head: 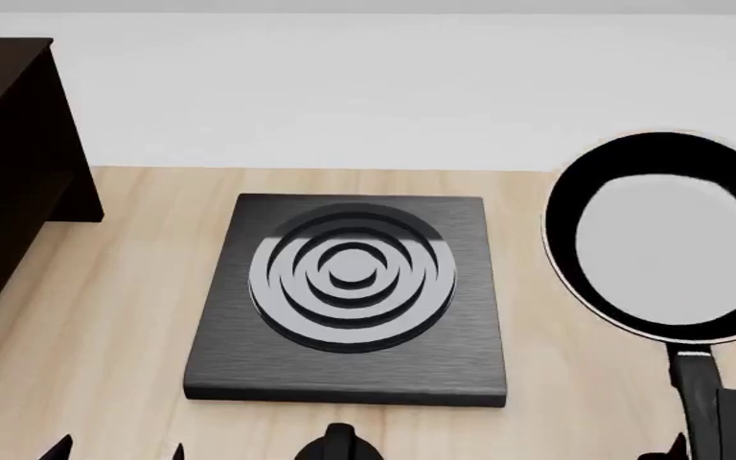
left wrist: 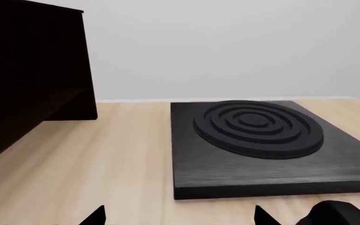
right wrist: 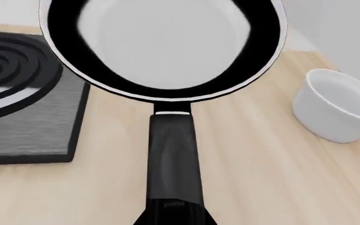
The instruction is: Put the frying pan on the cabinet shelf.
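At the far left of the head view stands the cabinet shelf, a near-black block resting on the counter, with nothing on what shows of it. The left gripper shows only as two dark fingertips low in its wrist view, set well apart and holding nothing, so it reads as open. Further right, in the middle of the counter, lies the square stove plate with its raised rings, bare. Right of that is the frying pan, its pale inside facing up and its long handle running back toward the right gripper. The handle's end disappears under the gripper body in the right wrist view; the jaws appear closed on it, and the pan looks lifted off the counter. Beyond it, furthest right, sits a white bowl. By my reading the pickup is done; carrying the pan across, past the stove plate, and setting it on the shelf remains.
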